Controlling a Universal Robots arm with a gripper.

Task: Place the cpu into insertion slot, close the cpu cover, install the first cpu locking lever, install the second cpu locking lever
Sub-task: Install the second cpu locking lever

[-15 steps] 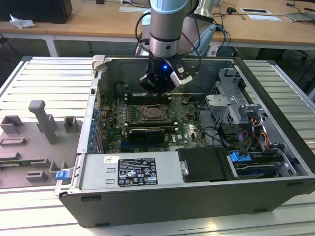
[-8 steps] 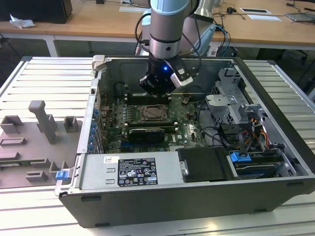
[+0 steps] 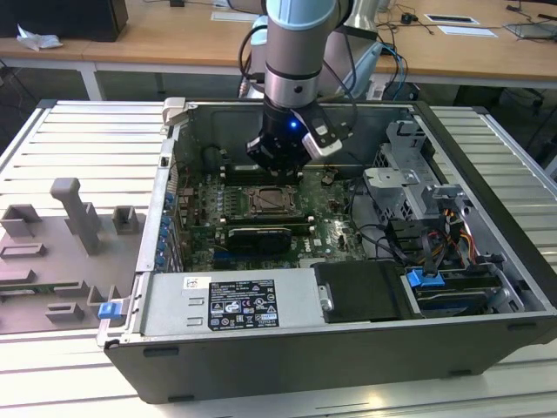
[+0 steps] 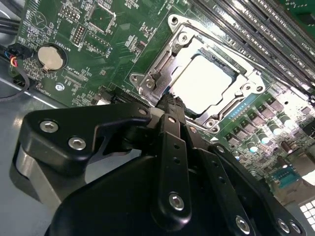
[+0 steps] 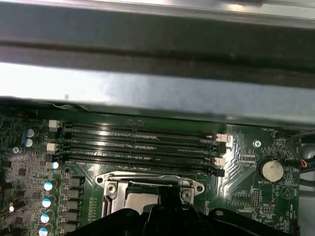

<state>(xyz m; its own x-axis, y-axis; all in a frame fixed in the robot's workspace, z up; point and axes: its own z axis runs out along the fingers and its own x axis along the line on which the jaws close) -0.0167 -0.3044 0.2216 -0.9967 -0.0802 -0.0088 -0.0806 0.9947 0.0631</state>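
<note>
The cpu (image 4: 204, 81) lies flat in the insertion slot (image 4: 147, 81), its pale metal top showing through the cut-out of the cpu cover (image 4: 184, 39), which is folded down over it. My gripper (image 4: 170, 102) is shut and holds nothing; its black tip sits just above the slot's rim at one side, and whether it touches is hidden. In the exterior view the gripper (image 3: 277, 165) hangs inside the open computer case, right behind the slot (image 3: 271, 202). The first wrist view has the cover (image 5: 147, 179) and cpu (image 5: 140, 199) just beyond the gripper (image 5: 170, 194).
Long memory slots (image 5: 138, 142) run beside the socket, under the case wall (image 5: 147, 93). A coin battery (image 4: 51, 58) sits on the board. A black card (image 3: 254, 237), power supply (image 3: 235, 300), drive cage (image 3: 405, 174) and cables (image 3: 392, 235) crowd the case. Grey fixtures (image 3: 74, 213) stand at the exterior view's left.
</note>
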